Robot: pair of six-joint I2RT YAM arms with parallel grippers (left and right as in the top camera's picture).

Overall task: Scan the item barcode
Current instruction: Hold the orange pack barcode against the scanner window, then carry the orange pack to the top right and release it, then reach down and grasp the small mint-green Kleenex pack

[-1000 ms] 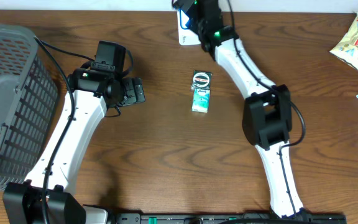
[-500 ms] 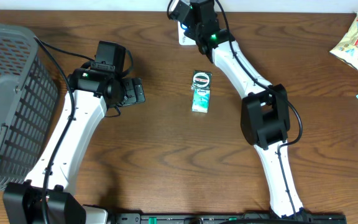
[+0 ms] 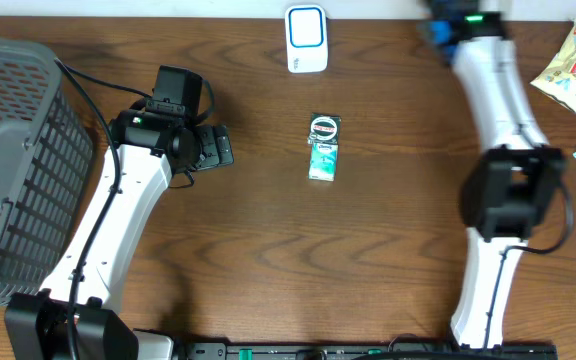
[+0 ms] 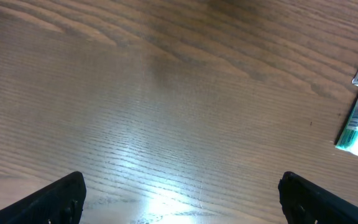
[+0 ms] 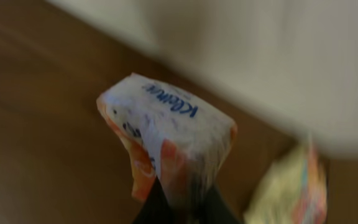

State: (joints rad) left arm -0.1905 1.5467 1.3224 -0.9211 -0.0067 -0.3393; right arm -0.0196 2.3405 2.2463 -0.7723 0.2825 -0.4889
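The item is in hand but not at the scanner (image 3: 306,38). The right fingers (image 5: 149,211) are pressed together on the bottom edge of a small white-and-orange pack (image 5: 166,140) with blue lettering, holding it upright in front of the wrist camera. That view is blurred, and no barcode can be made out on the face that shows. The white, blue-rimmed scanner lies at the far edge of the counter (image 3: 268,260), well apart from the pack. I judge the pick-up is done. Nothing here shows whether the code has been read. If it has not, the pack must go to the scanner with its code turned toward the window.

The right arm (image 3: 493,90) stretches long toward the far right of the counter. Its wrist sits at the top edge of the overhead view, near a yellow snack bag (image 3: 573,55), and the pack itself cannot be made out there.

The left arm (image 3: 118,200) is bent beside the grey basket (image 3: 8,120). The left fingers (image 4: 61,199) are spread wide over bare wood, holding nothing. They point toward 2 small green boxes (image 3: 324,147) lying flat mid-counter.
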